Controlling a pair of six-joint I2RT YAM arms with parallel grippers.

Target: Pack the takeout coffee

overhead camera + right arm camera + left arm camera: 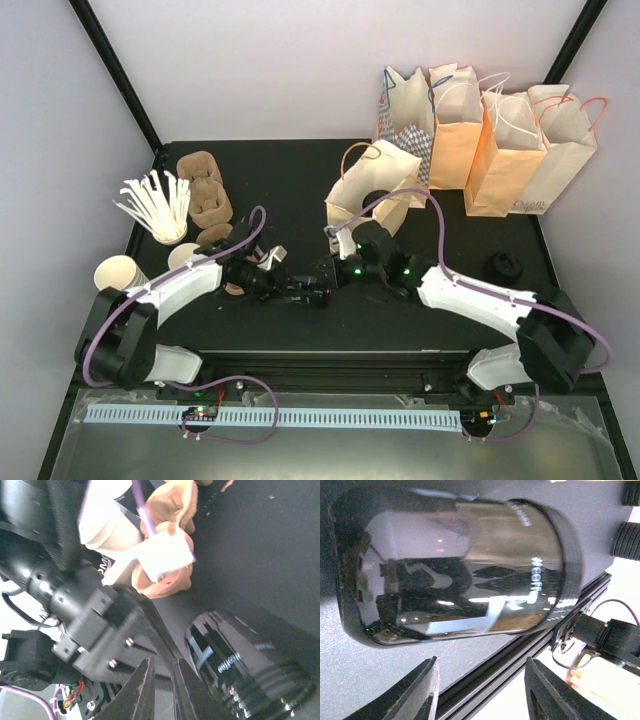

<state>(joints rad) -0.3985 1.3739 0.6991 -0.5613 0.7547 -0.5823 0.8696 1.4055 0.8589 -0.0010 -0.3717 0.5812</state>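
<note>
Both arms are in tight at the middle of the matte black worktop (450, 225). The left fingers (415, 692) stand apart with nothing between them. Just past their tips a glossy black cup (460, 570) lies on its side: mirror-smooth wall, pale lettering, thick rounded rim. The right fingers (142, 690) are pressed almost together, only a thin slit showing, empty, just beside that same black cup.

And the takeout coffee cup (272, 256)? That same glossy black one, on its side near the centre, clear of both sets of fingers.

Far right, peach and cream paper bags (500, 140) stand upright, and a cream bag (365, 185) lies open nearer the middle. Brown moulded-pulp cup carriers (203, 190) sit on the left, and a small round black lid (503, 265) on the right.
</note>
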